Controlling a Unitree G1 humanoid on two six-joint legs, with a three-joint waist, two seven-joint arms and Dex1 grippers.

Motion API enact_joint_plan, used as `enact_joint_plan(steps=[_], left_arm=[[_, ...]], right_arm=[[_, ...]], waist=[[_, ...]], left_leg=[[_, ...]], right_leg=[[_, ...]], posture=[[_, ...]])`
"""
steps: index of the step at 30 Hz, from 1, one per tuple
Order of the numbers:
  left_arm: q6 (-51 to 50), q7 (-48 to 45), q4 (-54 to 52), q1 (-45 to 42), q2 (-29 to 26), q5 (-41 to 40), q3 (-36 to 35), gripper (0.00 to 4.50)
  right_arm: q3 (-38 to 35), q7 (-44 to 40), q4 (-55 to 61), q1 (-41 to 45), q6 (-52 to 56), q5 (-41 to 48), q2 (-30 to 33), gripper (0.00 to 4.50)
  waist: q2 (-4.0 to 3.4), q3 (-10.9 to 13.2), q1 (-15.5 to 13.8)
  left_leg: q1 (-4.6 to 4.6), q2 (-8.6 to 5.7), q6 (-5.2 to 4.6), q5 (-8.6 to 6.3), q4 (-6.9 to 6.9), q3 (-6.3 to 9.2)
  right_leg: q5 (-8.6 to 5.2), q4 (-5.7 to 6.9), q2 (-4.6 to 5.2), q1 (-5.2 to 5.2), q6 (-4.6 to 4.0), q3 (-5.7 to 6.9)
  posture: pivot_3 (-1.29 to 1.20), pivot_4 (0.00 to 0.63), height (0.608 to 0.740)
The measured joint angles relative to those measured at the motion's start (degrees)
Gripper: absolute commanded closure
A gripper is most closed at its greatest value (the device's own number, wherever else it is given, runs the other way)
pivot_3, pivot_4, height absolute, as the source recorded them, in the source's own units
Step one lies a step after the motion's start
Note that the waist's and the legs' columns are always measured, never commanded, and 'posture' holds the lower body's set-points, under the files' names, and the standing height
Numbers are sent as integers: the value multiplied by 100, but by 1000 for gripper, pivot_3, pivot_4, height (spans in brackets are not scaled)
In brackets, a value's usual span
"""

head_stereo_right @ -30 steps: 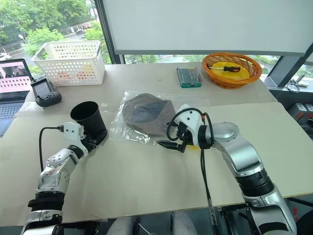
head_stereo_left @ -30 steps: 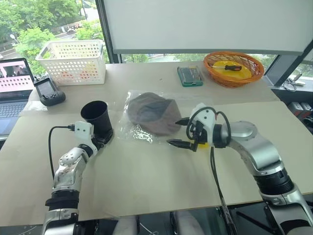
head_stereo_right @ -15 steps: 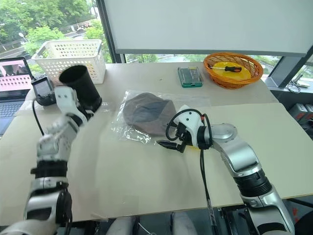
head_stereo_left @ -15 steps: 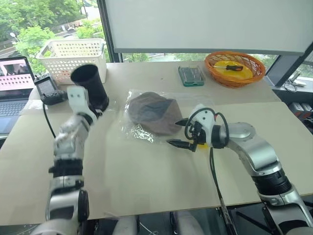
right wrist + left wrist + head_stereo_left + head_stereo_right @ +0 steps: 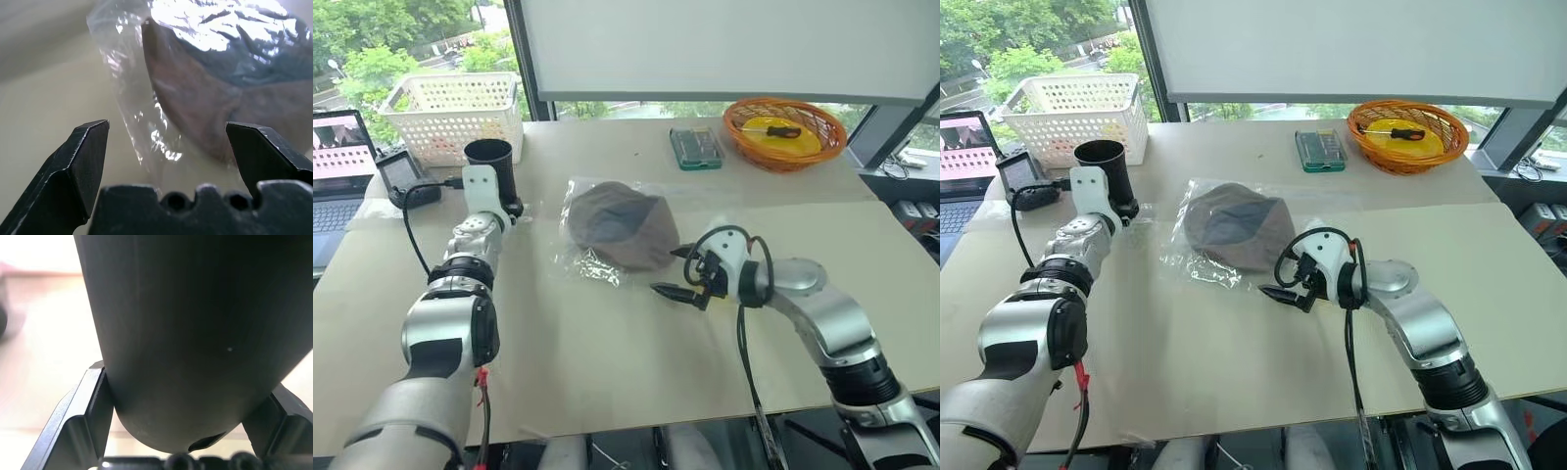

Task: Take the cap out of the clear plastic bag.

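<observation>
The brown cap [image 5: 622,225] lies inside the clear plastic bag [image 5: 592,264], flat on the table's middle. Just to its near right hovers my right gripper [image 5: 674,271], open, its fingers pointing at the bag's edge with nothing between them. In the right wrist view the cap [image 5: 210,107] shows through the glossy bag [image 5: 129,93] just ahead of the spread fingers [image 5: 85,161]. At the far left my left gripper [image 5: 501,196] is shut on a black cup [image 5: 491,164], held upright in front of a white basket. The cup [image 5: 195,333] sits between both fingers [image 5: 80,423].
A white basket [image 5: 460,117], a laptop [image 5: 337,166] and a black handheld device [image 5: 406,181] stand at the back left. At the back right lie a green case [image 5: 695,149] and an orange basket [image 5: 785,132] holding a screwdriver.
My left arm has lifted the black cup from the near left of the table and carried it away toward the white basket. The right gripper and the bag have kept still.
</observation>
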State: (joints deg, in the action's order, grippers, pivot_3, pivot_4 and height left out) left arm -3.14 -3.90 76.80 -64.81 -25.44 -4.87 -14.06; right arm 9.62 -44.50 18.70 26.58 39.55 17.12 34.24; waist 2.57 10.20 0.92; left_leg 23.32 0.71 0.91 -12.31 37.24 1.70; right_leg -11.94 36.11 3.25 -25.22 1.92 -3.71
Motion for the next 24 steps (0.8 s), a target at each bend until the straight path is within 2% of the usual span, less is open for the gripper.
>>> enact_joint_plan(steps=[2, 4, 6, 24], left_arm=[[19, 76, 95, 2, 14, -10, -140, 1390], [40, 98, 110, 5, 36, -10, -247, 396], [55, 95, 110, 15, 48, -5, -307, 17], [333, -268, 70, 266, 12, 34, -476, 17]], right_arm=[[-45, 74, 102, -64, 63, 2, 10, 0], [-118, 134, 192, -74, 132, 3, 10, 0], [-150, 176, 277, -75, 198, 5, 22, 0], [-210, 120, 330, 92, 359, 163, 115, 0]], waist=[[0, 0, -4], [0, 0, -5], [0, 0, -3], [0, 0, 19]], left_leg=[[0, 0, 0, 0, 0, 0], [-1, -1, 0, 0, 3, -1], [-4, -1, 0, 0, 4, -1], [-5, -1, 0, 0, 5, -1]], right_leg=[[2, -1, 1, 0, 0, 0], [4, -1, 1, 2, 2, 0], [4, -1, 1, 5, 2, 0], [5, 3, 0, 5, 1, 0]], posture=[[0, 150, 736], [0, 150, 736], [0, 150, 736], [0, 150, 736]])
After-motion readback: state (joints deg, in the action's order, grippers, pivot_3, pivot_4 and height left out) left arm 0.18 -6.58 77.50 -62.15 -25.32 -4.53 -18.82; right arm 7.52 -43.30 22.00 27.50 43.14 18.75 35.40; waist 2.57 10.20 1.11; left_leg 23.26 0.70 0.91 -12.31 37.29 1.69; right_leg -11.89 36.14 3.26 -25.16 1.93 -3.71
